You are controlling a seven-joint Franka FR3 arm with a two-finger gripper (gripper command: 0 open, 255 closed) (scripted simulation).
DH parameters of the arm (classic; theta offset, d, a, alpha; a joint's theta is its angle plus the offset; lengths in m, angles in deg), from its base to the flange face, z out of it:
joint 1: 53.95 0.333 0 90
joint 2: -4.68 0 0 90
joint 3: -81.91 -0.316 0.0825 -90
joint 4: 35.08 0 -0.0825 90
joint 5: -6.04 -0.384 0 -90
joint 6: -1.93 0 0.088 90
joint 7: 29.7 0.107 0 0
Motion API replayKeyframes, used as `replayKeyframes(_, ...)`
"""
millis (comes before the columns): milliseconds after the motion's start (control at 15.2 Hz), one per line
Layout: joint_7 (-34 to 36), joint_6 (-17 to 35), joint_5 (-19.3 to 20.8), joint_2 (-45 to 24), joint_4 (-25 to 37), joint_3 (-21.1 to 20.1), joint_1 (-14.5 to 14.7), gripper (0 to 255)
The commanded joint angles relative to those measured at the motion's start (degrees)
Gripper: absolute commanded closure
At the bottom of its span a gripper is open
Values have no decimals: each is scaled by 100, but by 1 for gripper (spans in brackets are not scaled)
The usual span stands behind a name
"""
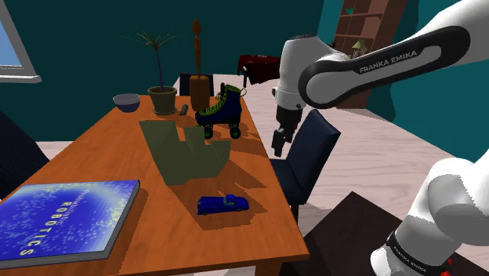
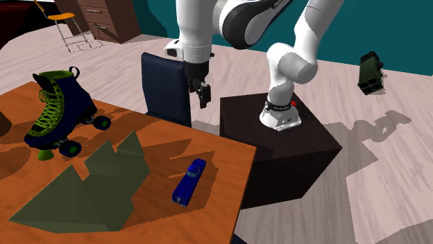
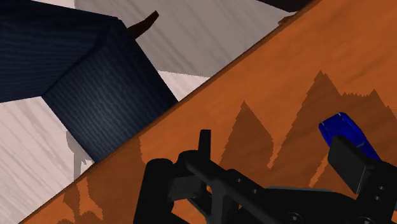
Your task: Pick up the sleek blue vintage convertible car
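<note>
A small glossy blue convertible car sits on the orange wooden table, close to the edge on the stand's side. It also lies on the table in the second exterior view. My black gripper hangs in the air above the table's edge, beside the dark blue chair, well apart from the car. Seen from the second exterior view, the gripper is above and behind the car. In the wrist view the gripper is open and empty, and the car's end peeks out beyond one finger.
An olive green folded object lies mid-table just behind the car. A blue roller skate, a brown vase, a potted plant and a bowl stand at the far end. A large blue book lies near the front. The dark stand adjoins the table.
</note>
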Motion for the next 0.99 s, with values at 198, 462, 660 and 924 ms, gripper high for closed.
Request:
replayKeyframes(198, -41, 822, 187, -748, 85, -305, 206, 0)
replayKeyframes(462, 21, 1399, 478, -1414, 269, -556, 345, 0)
replayKeyframes(660, 127, 1780, 794, -1933, 453, -724, 452, 0)
replayKeyframes(924, 343, 2207, 1344, -2641, 762, -884, 638, 0)
